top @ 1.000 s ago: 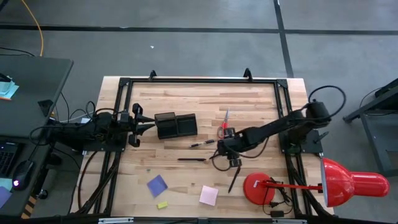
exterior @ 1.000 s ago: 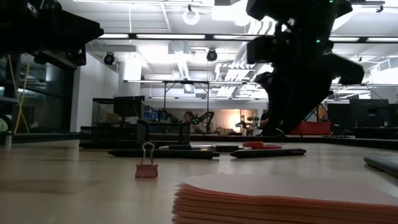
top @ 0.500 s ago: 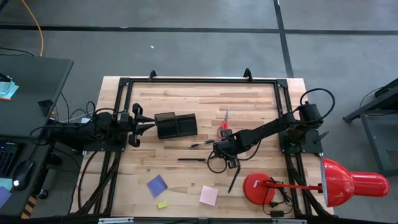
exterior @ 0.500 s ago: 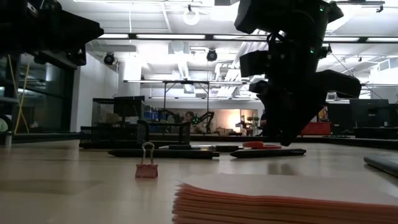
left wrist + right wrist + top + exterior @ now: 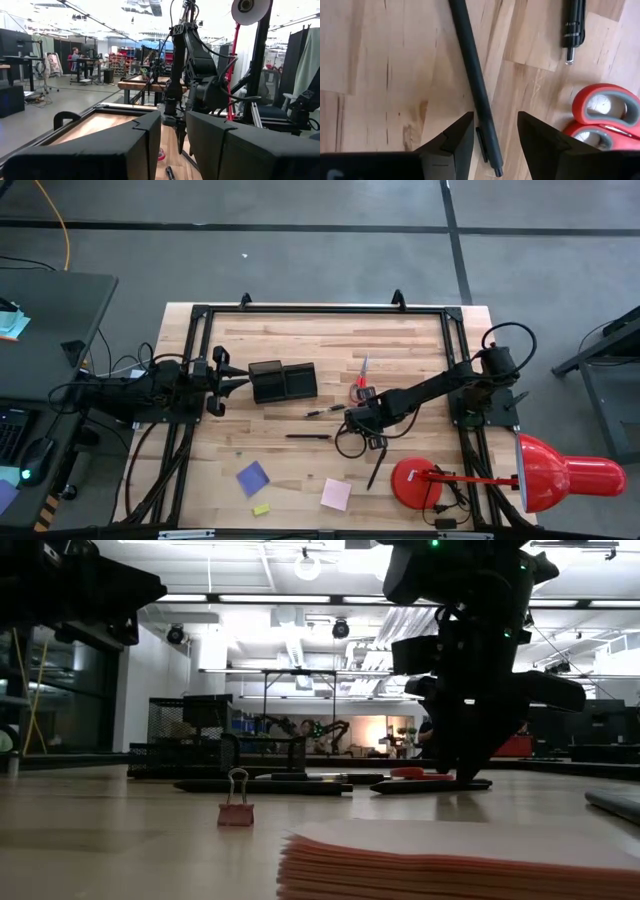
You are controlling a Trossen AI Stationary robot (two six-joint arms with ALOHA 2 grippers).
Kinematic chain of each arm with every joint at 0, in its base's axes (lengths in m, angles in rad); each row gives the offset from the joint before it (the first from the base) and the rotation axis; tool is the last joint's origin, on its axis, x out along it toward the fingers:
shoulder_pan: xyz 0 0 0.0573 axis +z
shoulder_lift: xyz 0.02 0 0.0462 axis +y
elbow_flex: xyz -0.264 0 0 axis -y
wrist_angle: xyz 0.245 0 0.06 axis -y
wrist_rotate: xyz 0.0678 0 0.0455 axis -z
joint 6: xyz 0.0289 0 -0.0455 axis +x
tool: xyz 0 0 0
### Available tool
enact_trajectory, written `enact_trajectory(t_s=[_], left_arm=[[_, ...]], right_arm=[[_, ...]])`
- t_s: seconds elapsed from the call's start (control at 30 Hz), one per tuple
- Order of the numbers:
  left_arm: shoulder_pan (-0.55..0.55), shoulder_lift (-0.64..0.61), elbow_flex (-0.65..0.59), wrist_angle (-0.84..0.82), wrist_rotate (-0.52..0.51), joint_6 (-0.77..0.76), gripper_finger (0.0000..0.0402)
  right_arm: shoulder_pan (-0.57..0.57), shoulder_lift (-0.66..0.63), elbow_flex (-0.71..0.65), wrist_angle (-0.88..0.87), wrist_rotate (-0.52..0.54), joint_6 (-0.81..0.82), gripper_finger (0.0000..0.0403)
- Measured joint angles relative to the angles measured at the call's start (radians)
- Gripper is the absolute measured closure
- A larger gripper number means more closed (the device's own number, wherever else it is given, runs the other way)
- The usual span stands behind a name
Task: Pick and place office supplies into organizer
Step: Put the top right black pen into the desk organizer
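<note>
High view: right gripper (image 5: 362, 427) partly hides a dark pen (image 5: 308, 437) mid-table, red-handled scissors (image 5: 359, 380) just beyond, organizer (image 5: 283, 381) far left by the parked left gripper (image 5: 222, 383), whose fingers sit nearly shut on nothing. Low view: scissors' red handles show beside the arm's fingers; binder clip (image 5: 236, 802) near, pink pad (image 5: 450, 865) cut off. Right wrist view: fingers (image 5: 457, 137) apart, straddling the pen (image 5: 475, 85), not gripping.

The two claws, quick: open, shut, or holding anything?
Left gripper: parked beside the organizer; cannot tell, nothing visibly held.
Right gripper: open, fingers straddling a black pen on the table, not gripping yet.
</note>
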Motion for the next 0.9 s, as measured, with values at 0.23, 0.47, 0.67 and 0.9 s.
enact_trajectory(t_s=[0.23,0.47,0.67,0.9], left_arm=[[0.0,0.0,0.0,0.0,0.0,0.0,0.0318],[0.0,0.0,0.0,0.0,0.0,0.0,0.0318],[0.0,0.0,0.0,0.0,0.0,0.002,0.0318],[0.0,0.0,0.0,0.0,0.0,0.001,0.0318]], right_arm=[[-0.041,0.0,0.0,0.002,-0.072,0.026,0.0259],[-0.049,0.0,0.0,0.007,-0.073,0.018,0.026],[-0.043,0.0,-0.001,0.052,-0.12,-0.006,0.0265],[-0.044,0.0,-0.001,0.07,-0.119,-0.024,0.0265]])
